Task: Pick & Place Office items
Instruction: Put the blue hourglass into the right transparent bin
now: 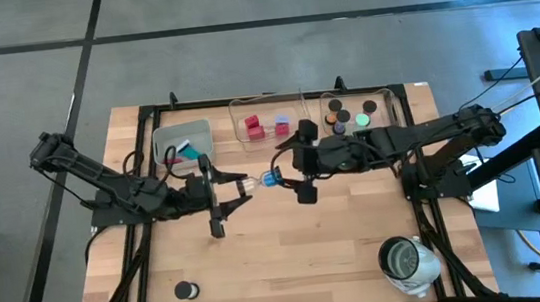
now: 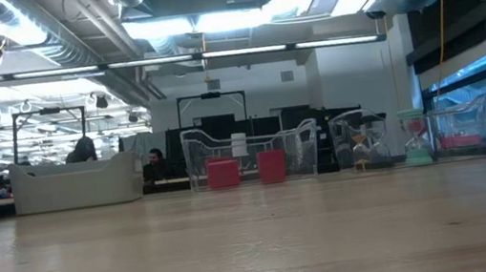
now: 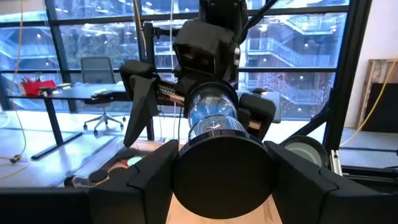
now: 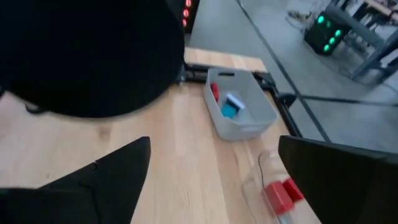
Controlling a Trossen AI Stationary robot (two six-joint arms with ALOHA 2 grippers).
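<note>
A small clear-blue tube (image 1: 265,181) with a black round cap hangs in the air over the table's middle, between my two grippers. My left gripper (image 1: 239,187) comes from the left and is shut on it. In the left wrist view the cap (image 3: 221,171) fills the space between the fingers, and the blue body (image 3: 211,109) runs away from the camera. My right gripper (image 1: 288,174) faces it from the right and is open. Its fingers (image 3: 140,93) stand on either side of the tube's far end. Another black cap (image 1: 185,291) lies on the table's near left. My left gripper pinches the tube's black-capped end (image 3: 186,186) between its two fingers (image 3: 146,180). The fingers come level from the table's left and lie along the tube. The tube is lifted clear of the table and lies level, pointing at the right gripper. Whether my right gripper's spread fingers touch the far end, I cannot tell.
At the far edge stand a grey tray (image 1: 181,145) with teal and red pieces, a clear tray (image 1: 272,121) with red blocks, and a clear tray (image 1: 356,112) with black caps and a green disc. A silvery-white round container (image 1: 407,260) sits near right. Bare wood lies in front.
</note>
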